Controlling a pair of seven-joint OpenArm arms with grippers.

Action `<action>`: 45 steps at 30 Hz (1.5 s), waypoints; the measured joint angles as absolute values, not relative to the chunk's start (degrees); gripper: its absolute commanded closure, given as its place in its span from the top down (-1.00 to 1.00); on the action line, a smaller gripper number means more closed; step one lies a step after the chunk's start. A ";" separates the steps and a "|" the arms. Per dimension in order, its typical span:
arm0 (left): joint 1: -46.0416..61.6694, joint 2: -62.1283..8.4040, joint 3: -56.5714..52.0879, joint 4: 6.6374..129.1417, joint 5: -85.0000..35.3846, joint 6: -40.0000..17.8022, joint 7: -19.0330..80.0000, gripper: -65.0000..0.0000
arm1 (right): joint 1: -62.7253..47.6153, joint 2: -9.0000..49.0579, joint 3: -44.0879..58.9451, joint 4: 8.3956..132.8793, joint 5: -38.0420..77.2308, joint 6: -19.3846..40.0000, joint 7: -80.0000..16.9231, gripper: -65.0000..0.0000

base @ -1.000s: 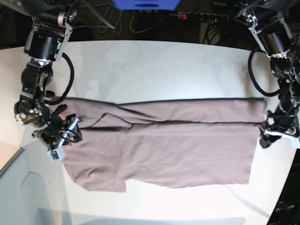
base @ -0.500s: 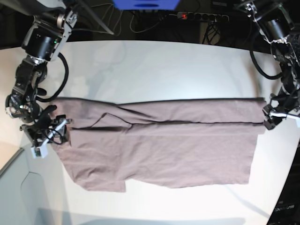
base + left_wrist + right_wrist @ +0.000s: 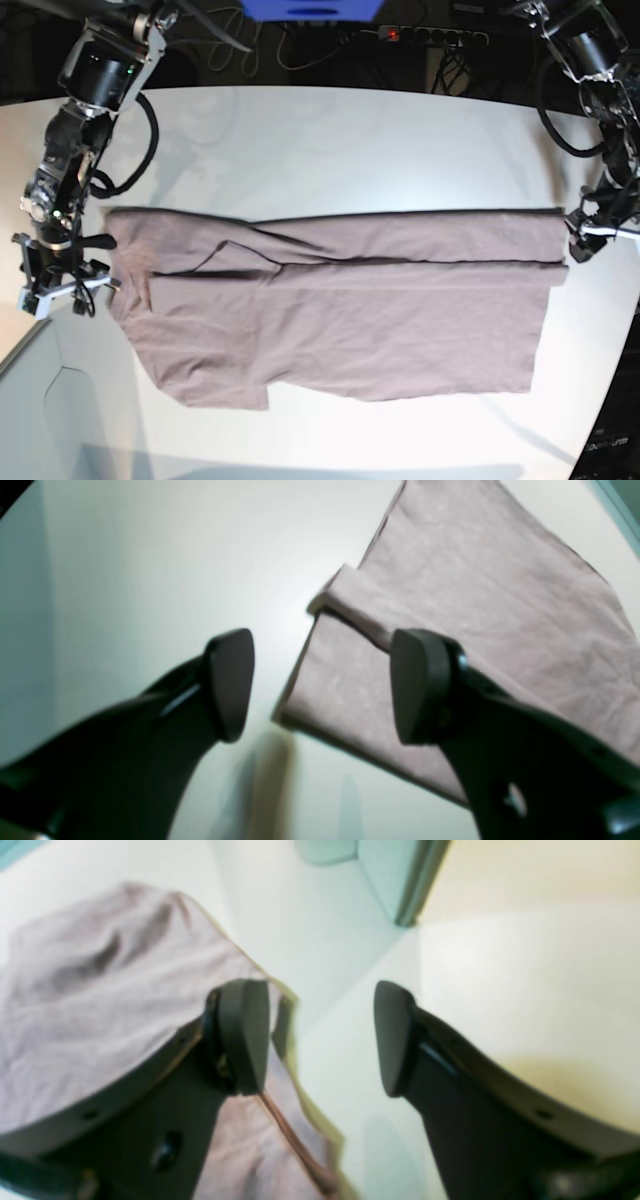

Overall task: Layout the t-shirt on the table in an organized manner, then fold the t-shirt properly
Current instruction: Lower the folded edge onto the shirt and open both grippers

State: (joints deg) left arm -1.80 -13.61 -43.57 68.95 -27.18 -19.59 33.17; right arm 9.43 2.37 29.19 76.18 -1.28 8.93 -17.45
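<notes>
White tabletop filled nearly all of my base view, with the table [image 3: 330,130] curving away at its far edge into a dark strip of cables and a power strip [image 3: 420,36]. Working from that view's left side, I had the right gripper [image 3: 62,280] hanging just off the shirt's left edge, over bare table near the table's corner. Through the right wrist camera its jaws stood apart with nothing between them; one finger [image 3: 245,1035] sat in front of the cloth's edge and the other was over plain white surface. I could not tell whether that finger actually touched the fabric.

Across the middle lay the t-shirt [image 3: 340,310], mauve-grey and spread lengthwise from left to right. Its far long edge had been folded over toward me, making a narrow doubled band with a straight crease along it. Its near left corner ran out into a short flap, and its right end was cut fairly square.

At the right of the base view I had the left gripper [image 3: 590,235] right beside the shirt's far right corner. My left wrist camera showed its jaws parted and empty, one finger [image 3: 227,680] over bare table and the other in front of the folded band at the cloth's corner.
</notes>
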 measured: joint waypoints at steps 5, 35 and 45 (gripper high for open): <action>-1.78 -13.63 -43.70 68.95 -27.00 -19.59 33.17 0.28 | 9.13 2.44 29.23 76.16 -1.30 8.93 -19.99 0.04; -2.61 -12.53 -40.82 61.60 -26.79 -19.57 33.15 0.28 | 5.06 3.77 22.52 76.16 -1.28 9.08 -22.46 0.04; -5.56 -12.51 -41.01 55.96 -26.85 -19.35 32.77 0.28 | 3.92 3.77 22.41 76.14 -1.30 9.08 -22.46 0.07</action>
